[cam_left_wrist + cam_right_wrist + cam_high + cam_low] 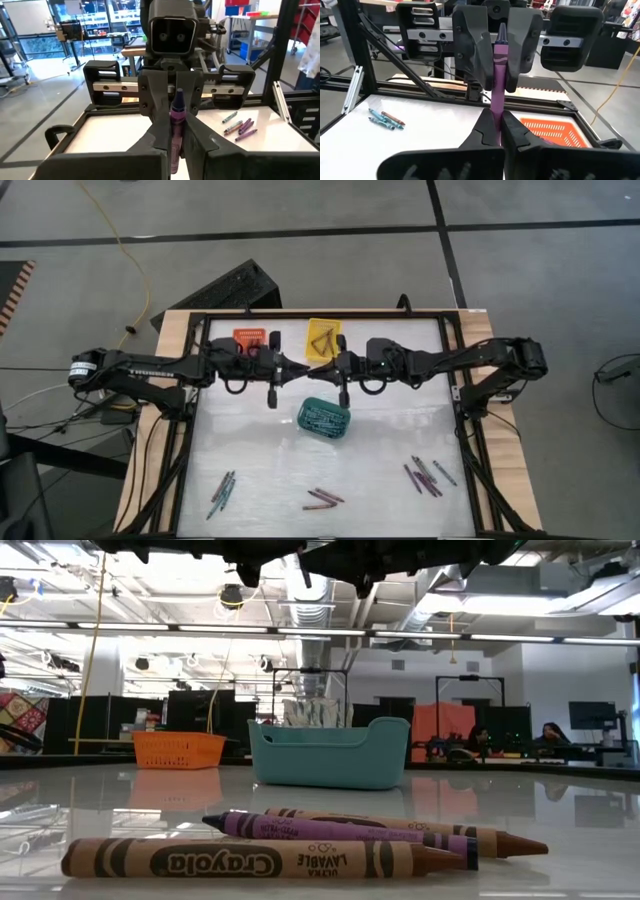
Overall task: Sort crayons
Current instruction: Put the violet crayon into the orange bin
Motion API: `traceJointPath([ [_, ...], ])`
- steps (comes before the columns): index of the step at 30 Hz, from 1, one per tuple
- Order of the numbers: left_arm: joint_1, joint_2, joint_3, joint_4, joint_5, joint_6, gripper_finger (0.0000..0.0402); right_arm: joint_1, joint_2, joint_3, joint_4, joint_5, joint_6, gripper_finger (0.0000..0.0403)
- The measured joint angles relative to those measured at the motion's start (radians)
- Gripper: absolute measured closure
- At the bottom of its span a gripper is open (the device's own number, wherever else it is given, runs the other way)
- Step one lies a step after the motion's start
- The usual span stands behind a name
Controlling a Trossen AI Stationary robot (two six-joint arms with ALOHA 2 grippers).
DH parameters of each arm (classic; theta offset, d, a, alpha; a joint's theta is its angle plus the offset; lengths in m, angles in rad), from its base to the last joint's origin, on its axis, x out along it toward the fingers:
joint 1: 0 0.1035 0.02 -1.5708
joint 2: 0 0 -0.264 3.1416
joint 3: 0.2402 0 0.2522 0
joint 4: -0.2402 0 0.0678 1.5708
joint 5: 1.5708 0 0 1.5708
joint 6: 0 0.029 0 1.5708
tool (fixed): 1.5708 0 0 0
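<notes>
An orange basket (254, 338), a yellow basket (323, 340) and a teal basket (324, 419) sit on the table (250, 470).

You're looking at two matte black arms: the left arm (140, 370) carries white lettering along its link, and the right arm (490, 360) is plain. Each gripper body shows a silver rail, slotted black blocks and wedge-shaped black fingers (160, 125).

White table (260, 470) carries orange basket (252, 338) and yellow basket (322, 337) at far edge, teal basket (324, 418) mid-table, crayons (427, 474) in three near clusters.
</notes>
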Motion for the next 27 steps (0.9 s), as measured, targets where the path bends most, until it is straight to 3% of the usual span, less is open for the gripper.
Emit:
traceJointPath([
  [4, -0.004, -0.006, 0.000, -0.009, -0.005, 0.018, 0.0395, 0.001, 0.000, 0.001, -0.007, 0.010, 0.009, 0.0391],
  [8, -0.004, -0.022, 0.000, -0.069, -0.027, 0.021, 0.0397, 0.001, 0.000, 0.001, -0.058, 0.082, 0.013, 0.0352],
  [12, 0.003, -0.065, -0.001, -0.167, -0.103, 0.021, 0.0399, -0.001, 0.000, 0.001, -0.116, 0.156, 0.012, 0.0296],
  [17, 0.048, -0.158, -0.001, -0.326, -0.269, -0.008, 0.0399, -0.018, 0.000, 0.001, -0.226, 0.204, 0.033, 0.0229],
  [21, 0.146, -0.219, -0.001, -0.521, -0.421, -0.102, 0.0399, -0.026, 0.000, 0.001, -0.310, 0.210, 0.054, 0.0201],
  [27, 0.407, -0.185, -0.001, -0.723, -0.331, -0.237, 0.0399, -0.005, 0.000, 0.001, -0.394, 0.210, 0.057, 0.0205],
])
